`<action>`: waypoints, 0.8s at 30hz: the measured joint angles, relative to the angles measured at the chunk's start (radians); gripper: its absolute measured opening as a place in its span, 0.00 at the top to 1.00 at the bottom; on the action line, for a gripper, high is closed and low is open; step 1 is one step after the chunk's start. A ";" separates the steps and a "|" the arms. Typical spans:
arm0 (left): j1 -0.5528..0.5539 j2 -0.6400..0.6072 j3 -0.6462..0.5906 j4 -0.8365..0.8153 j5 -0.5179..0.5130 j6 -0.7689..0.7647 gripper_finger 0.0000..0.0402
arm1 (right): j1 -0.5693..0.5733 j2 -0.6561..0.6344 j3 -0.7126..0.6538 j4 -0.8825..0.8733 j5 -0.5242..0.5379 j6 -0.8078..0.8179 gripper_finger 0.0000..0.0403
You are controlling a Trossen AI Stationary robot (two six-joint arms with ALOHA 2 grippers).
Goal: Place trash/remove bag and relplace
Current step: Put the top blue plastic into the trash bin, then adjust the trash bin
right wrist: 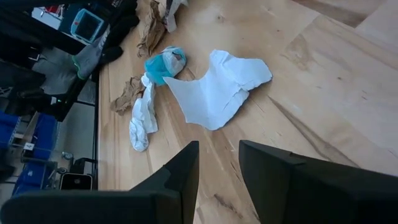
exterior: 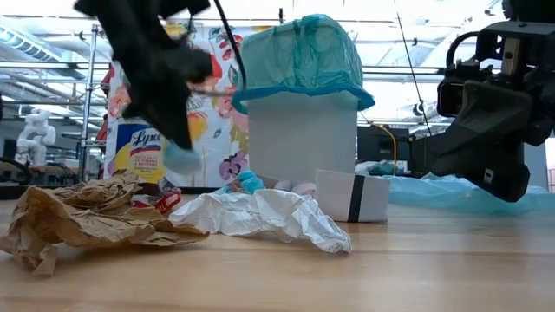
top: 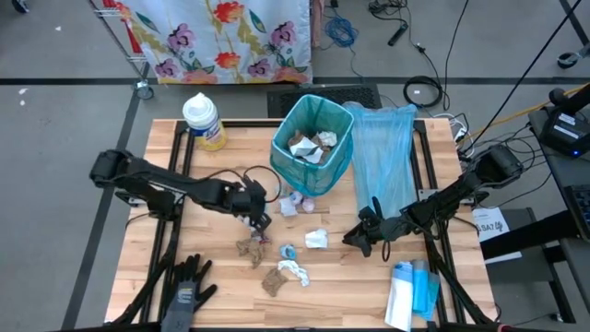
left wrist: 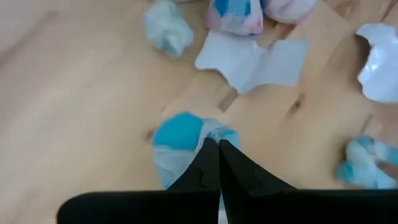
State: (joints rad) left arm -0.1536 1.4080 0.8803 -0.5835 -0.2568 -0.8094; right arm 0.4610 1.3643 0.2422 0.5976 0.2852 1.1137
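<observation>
The left gripper (left wrist: 217, 149) has its fingers pressed together, pinching a light blue and white scrap (left wrist: 180, 143) just above the table (top: 212, 277). In the overhead view that gripper (top: 261, 221) sits a short way in front of the bin (top: 313, 138), on its left-hand side.

The right gripper (right wrist: 217, 165) has its fingers apart with nothing between them. It hovers low over the table (right wrist: 323, 74) in front of the bin and to its right, near a white tissue (right wrist: 217, 90).

The bin, lined with a teal bag, stands at the back of the table and already holds several scraps (top: 312, 145). More trash lies on the wood in front of it: brown paper wads (top: 251, 247), a white tissue (top: 316, 239), and blue and pink bits (top: 297, 203) at the bin's foot. A loose blue bag (top: 383, 157) lies spread just right of the bin.
</observation>
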 joint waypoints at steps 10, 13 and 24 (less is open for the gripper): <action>-0.051 -0.130 0.320 -0.330 -0.158 0.023 1.00 | 0.013 0.000 0.001 0.012 -0.003 0.001 0.74; -0.024 -0.134 0.433 -0.358 -0.205 0.104 1.00 | 0.022 0.000 0.004 0.021 -0.003 0.009 0.74; 0.219 -0.037 0.797 -0.297 -0.108 0.461 1.00 | 0.033 0.000 0.004 0.013 -0.001 0.027 0.74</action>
State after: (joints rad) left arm 0.0651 1.3713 1.6772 -0.8810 -0.3647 -0.3484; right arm 0.4938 1.3647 0.2462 0.6108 0.2839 1.1405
